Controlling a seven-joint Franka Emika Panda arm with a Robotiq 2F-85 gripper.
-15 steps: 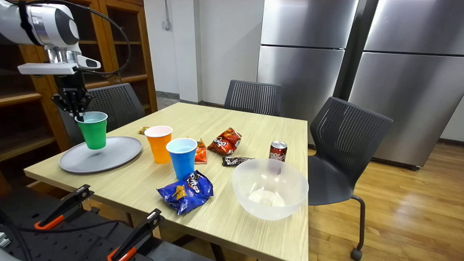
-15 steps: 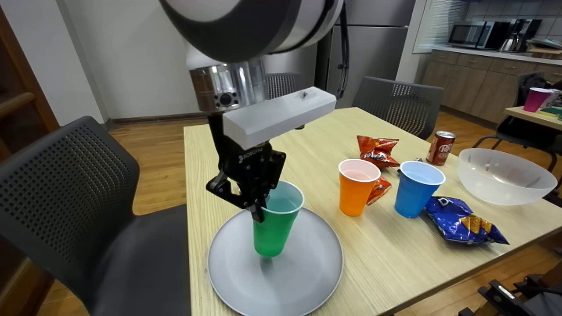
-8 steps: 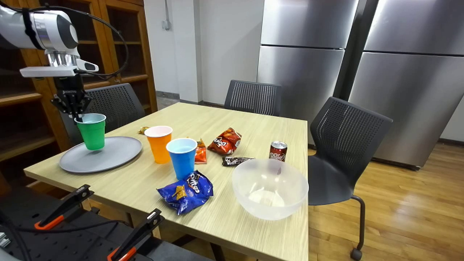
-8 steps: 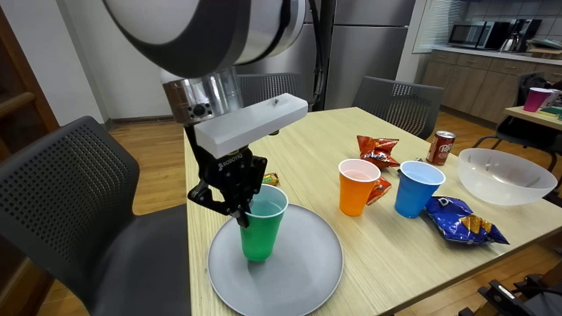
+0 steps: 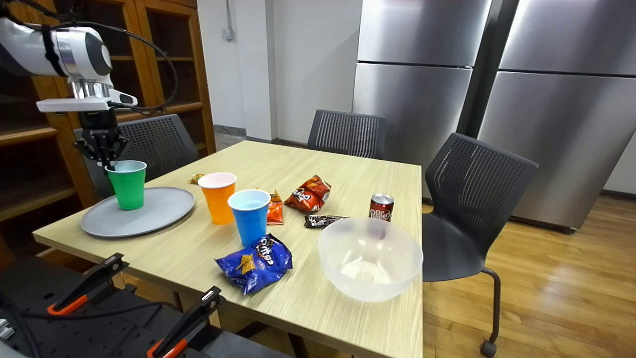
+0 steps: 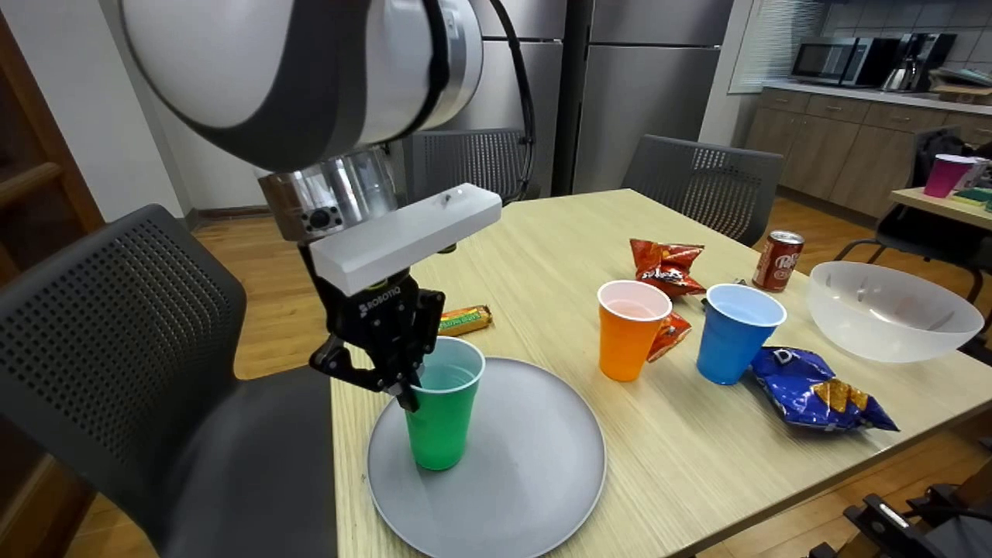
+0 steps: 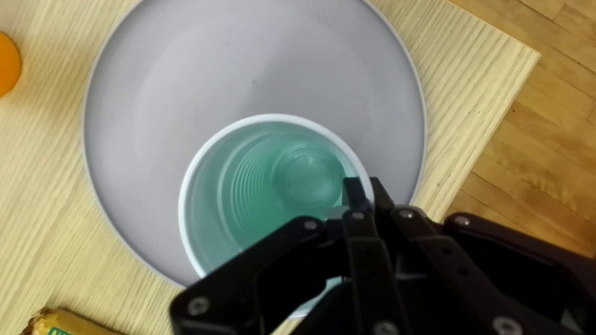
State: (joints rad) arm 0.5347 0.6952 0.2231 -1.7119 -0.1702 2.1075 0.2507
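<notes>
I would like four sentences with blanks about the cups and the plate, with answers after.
The gripper is closed on the ____ cup.
The round plate beneath that cup is colored ____.
Of the blue cup and the orange cup, the one nearer the plate is ____.
Counting the held one, this table has ____ cups.
Missing words: green; gray; orange; three.

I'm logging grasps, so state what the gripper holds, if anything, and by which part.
The gripper holds the green cup by its rim, one finger inside the cup and one outside.
</notes>
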